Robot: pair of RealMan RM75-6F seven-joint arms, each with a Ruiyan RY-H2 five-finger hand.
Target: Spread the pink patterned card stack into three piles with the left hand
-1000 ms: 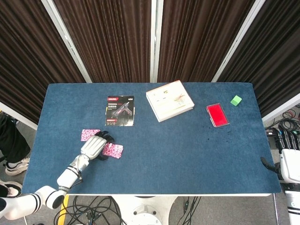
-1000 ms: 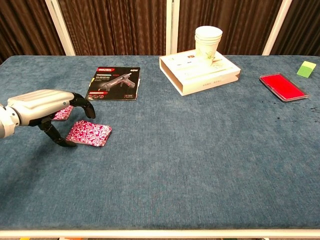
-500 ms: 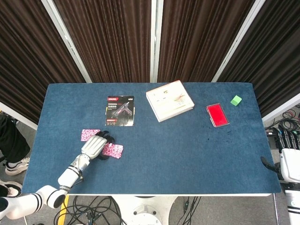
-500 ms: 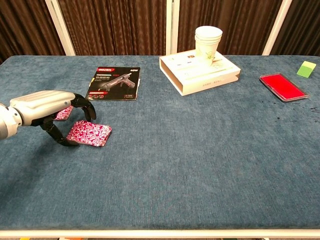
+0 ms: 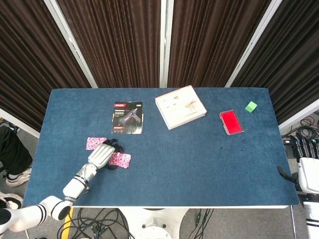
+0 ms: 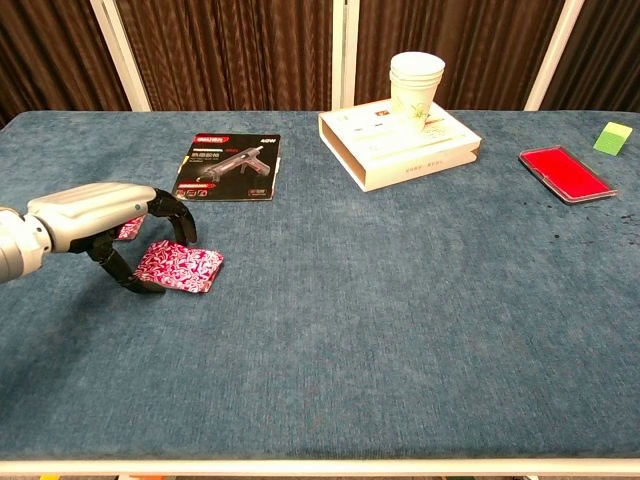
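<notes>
Two piles of pink patterned cards lie near the table's front left. One pile (image 5: 120, 159) (image 6: 181, 268) sits just right of my left hand (image 5: 102, 155) (image 6: 104, 211); the other pile (image 5: 95, 143) (image 6: 128, 229) lies behind the hand, mostly hidden in the chest view. The hand arches over the nearer pile's left end, dark fingers (image 6: 178, 217) curled down and spread, the thumb tip at the pile's left corner. No card is lifted. A white part of my right hand (image 5: 306, 175) shows past the table's right edge in the head view; its fingers are unclear.
A glue-gun package (image 5: 127, 117) (image 6: 229, 166) lies behind the cards. A white box (image 5: 180, 106) (image 6: 398, 142) with stacked paper cups (image 6: 416, 88) stands at the back centre. A red case (image 5: 231, 122) (image 6: 563, 172) and a green block (image 5: 251, 106) (image 6: 613, 137) are at the far right.
My left hand has slid a little to the right, bringing its thumb up against the nearer pile's left corner. The cards have not moved.
</notes>
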